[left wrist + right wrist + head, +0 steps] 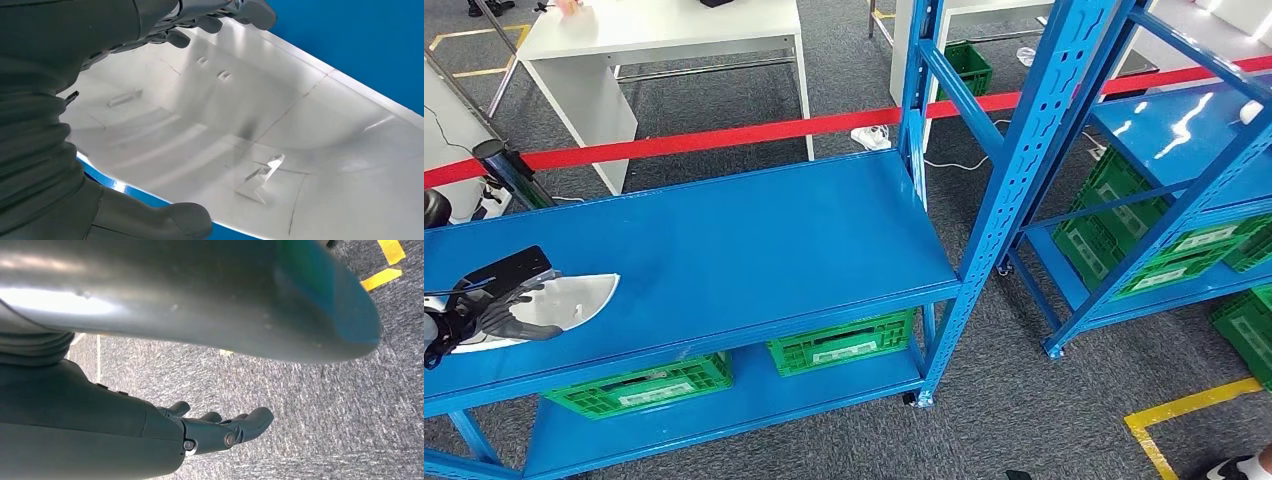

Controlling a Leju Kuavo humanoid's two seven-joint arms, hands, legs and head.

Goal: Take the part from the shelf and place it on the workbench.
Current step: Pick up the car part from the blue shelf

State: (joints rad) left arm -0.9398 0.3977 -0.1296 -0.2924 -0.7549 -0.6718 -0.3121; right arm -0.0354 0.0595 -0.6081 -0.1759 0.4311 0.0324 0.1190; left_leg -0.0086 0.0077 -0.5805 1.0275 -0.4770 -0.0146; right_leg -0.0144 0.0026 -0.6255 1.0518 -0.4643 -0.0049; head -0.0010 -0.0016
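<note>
One white part [564,300] on the shelf; two blue shelf racks [724,240]; two green crates [844,342] under the near rack, more under the far one; two white tables [654,30]; one red barrier tape [724,135].

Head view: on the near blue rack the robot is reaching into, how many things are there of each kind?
Part: 1, white, under the left hand
Crates: 2, green, on the level below
Total: 3
</note>
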